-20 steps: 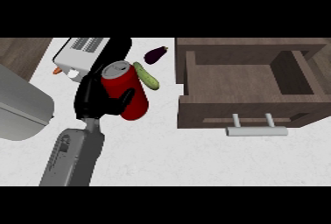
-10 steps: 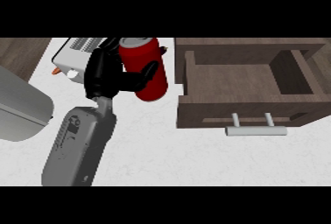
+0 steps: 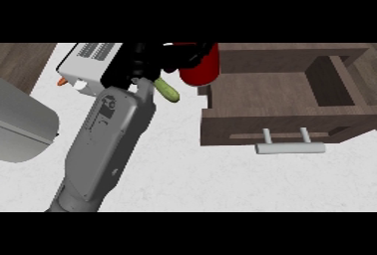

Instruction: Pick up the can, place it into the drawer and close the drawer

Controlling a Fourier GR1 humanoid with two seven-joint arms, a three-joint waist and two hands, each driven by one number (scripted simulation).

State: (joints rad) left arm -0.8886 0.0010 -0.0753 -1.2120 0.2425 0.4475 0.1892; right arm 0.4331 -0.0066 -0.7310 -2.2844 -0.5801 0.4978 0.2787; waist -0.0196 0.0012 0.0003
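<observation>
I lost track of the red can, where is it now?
In the head view the can is held up by the left robot hand near the top centre, just left of the open drawer, above the counter.

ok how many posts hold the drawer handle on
2: both posts stand side by side on the drawer front, joining it to the handle bar. None appear hidden.

Glossy red metal can (image 3: 202,69), matt brown wooden drawer (image 3: 273,94) with smooth metal handle (image 3: 290,148), matt white counter (image 3: 206,179).
</observation>
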